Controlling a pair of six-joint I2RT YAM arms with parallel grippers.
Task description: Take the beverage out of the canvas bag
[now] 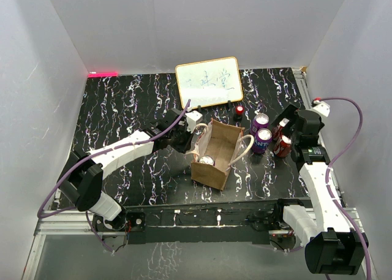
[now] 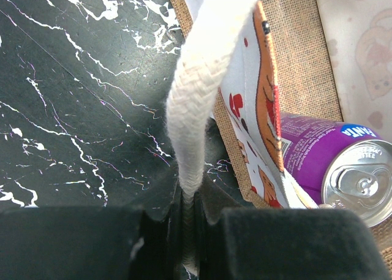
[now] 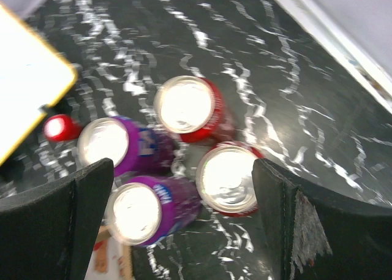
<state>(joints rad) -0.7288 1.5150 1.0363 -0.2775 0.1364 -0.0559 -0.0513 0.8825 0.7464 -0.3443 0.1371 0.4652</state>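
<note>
1. The table point(image 1: 122, 108) is marbled black with white veins.
2. The canvas bag point(image 1: 214, 163) is coloured tan-brown; its handle point(image 2: 193, 102) is cream.
3. Under the right gripper point(image 3: 184, 166), purple cans point(image 3: 153, 151) and red cans point(image 3: 220, 117) are seen.

Top external: high, behind arm bases, tilted down over whole table point(image 1: 122, 108); far, both arms in frame.
Left wrist: very near, looks along left fingers point(image 2: 73, 243) at handle point(image 2: 196, 108); canvas bag point(image 2: 303, 59) just ahead-right.
Right wrist: looks down between right fingers point(image 3: 49, 225) onto can cluster point(image 3: 184, 105) below; near, blurred.
Shared with top external: canvas bag; can cluster.
</note>
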